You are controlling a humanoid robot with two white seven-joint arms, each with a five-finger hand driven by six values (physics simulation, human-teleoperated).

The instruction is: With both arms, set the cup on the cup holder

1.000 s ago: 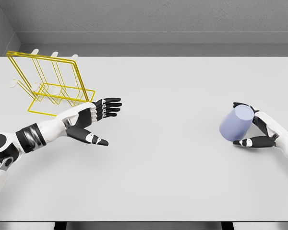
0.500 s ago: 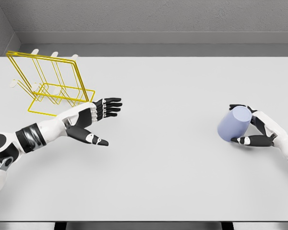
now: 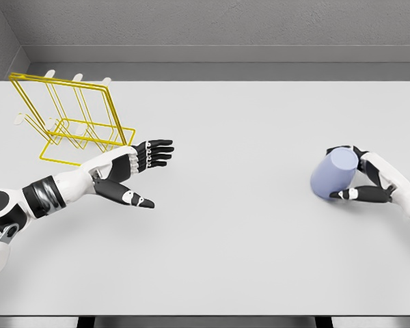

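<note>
A pale blue cup (image 3: 333,174) is tilted at the right side of the white table (image 3: 246,232), its base turned toward me. My right hand (image 3: 366,179) is wrapped around it, thumb below and fingers over the top. The yellow wire cup holder (image 3: 72,126) stands at the far left of the table. My left hand (image 3: 142,169) hovers just right of the holder's front corner, fingers spread and holding nothing.
A grey wall (image 3: 219,31) runs behind the table's far edge. Small white pegs (image 3: 49,74) stick out above the holder's top rail.
The right hand with the cup has shifted slightly left and up, and the thumb has closed in under the cup. The left arm has stayed where it was.
</note>
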